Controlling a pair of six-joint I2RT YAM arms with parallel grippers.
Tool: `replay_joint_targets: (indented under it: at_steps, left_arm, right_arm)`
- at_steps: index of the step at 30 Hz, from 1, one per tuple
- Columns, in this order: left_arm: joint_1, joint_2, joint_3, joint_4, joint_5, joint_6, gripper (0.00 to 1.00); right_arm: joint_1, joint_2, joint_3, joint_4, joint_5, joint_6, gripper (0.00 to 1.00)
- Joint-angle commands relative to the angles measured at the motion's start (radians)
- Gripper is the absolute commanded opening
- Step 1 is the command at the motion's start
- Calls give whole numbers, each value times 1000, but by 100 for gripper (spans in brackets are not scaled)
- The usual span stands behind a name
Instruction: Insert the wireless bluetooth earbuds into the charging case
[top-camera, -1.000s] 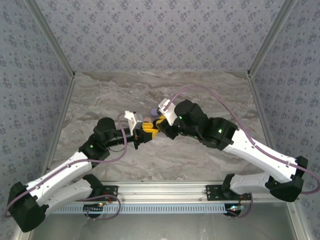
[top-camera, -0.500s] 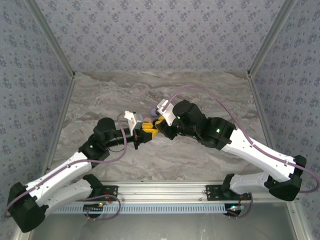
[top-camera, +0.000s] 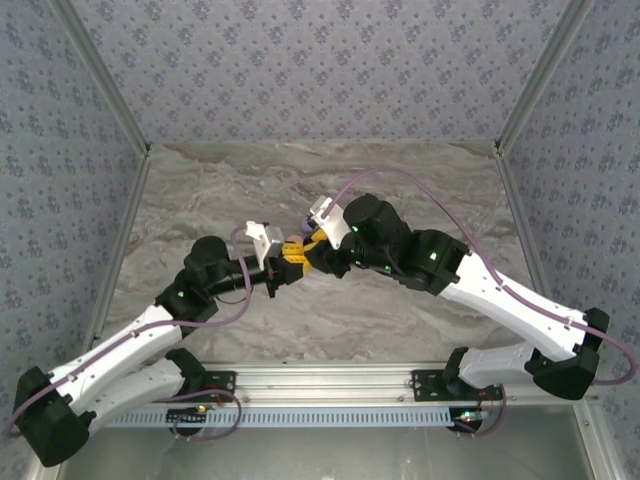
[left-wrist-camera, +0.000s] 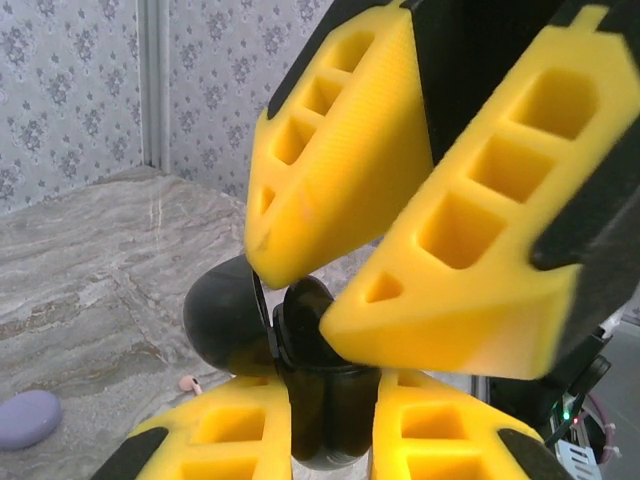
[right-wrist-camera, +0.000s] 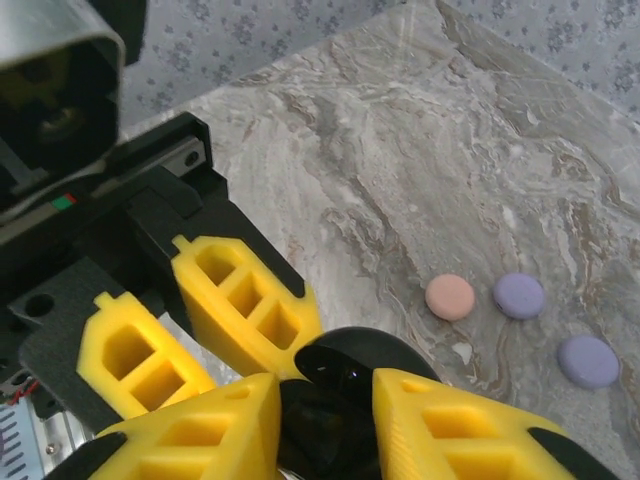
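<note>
A black charging case (left-wrist-camera: 325, 420) stands upright between my left gripper's (left-wrist-camera: 325, 385) yellow fingers, which are shut on its body. Its glossy lid (left-wrist-camera: 222, 322) hangs open to one side and also shows in the right wrist view (right-wrist-camera: 365, 358). My right gripper (left-wrist-camera: 300, 290) comes down from above, opening around a small black earbud (left-wrist-camera: 305, 300) right at the case's open mouth. In the top view the two grippers meet over the middle of the table, left (top-camera: 288, 263) and right (top-camera: 312, 250). A tiny pale pink earbud (left-wrist-camera: 188, 382) lies on the marble.
On the marble table (right-wrist-camera: 400, 150) lie a round pink case (right-wrist-camera: 449, 296) and two round purple cases (right-wrist-camera: 519, 295) (right-wrist-camera: 588, 361). One purple case (left-wrist-camera: 28, 418) shows in the left wrist view. Patterned walls enclose the table on three sides.
The right arm has shifted a little to the left and closed in on the left gripper. The left gripper has barely moved.
</note>
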Motion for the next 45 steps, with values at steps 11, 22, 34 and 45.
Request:
replay_joint_targets:
  at_steps: [11,22,34,45]
  left_arm:
    - [-4,-18,7,133,0,-20,0]
    - [-3,-13,21,146,11,-23,0]
    - [-3,-5,23,139,7,-20,0]
    - [-3,4,21,121,-1,-14,0]
  right_arm:
    - [-223,-137,-35,137,-347,193,75]
    - [-298,-120,-188,349,-616,360,100]
    - [-268,-68,-153,370,-721,374,100]
    - [-257,-163,-187,356,-695,339,100]
